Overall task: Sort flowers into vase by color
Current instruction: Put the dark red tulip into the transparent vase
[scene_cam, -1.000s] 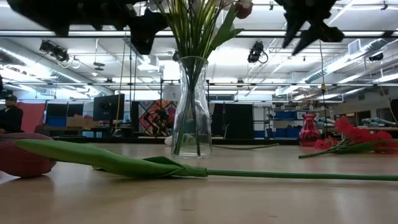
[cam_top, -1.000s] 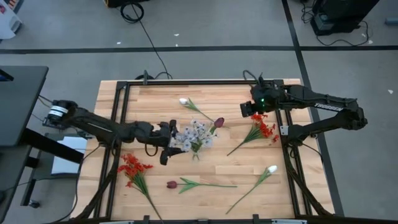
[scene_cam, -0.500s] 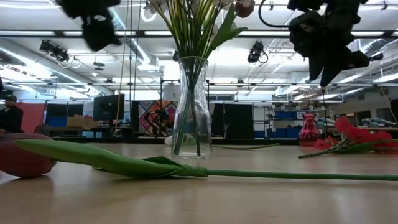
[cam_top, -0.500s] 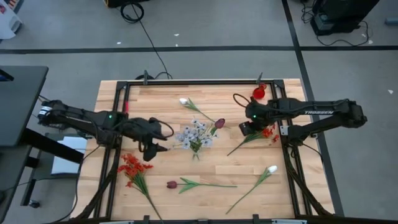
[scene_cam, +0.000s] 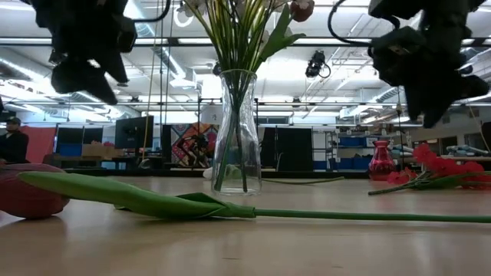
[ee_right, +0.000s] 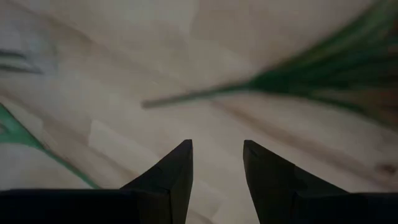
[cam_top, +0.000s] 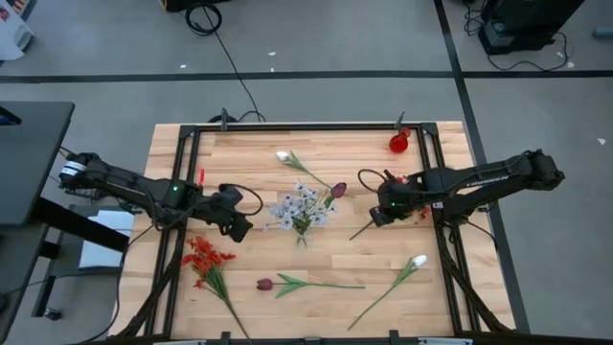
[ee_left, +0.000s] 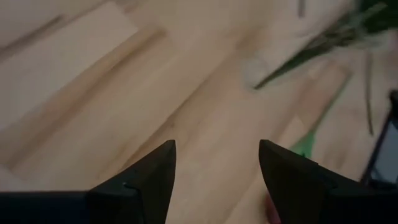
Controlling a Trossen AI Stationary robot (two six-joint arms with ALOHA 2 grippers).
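Flowers lie scattered over the table (cam_top: 239,144): a red cluster (cam_top: 410,201) just beside the right gripper (cam_top: 380,215), its stem (ee_right: 199,94) running ahead of the spread fingers (ee_right: 171,177). Lavender-white sprays (cam_top: 302,206) stand in the glass vase (scene_cam: 236,130) between both grippers. Left gripper (cam_top: 239,230), fingers (ee_left: 152,177) apart and holding nothing, hovers beside that vase, with another red cluster (cam_top: 201,257) near it.

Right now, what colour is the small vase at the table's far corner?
Red, clearest in the high view.
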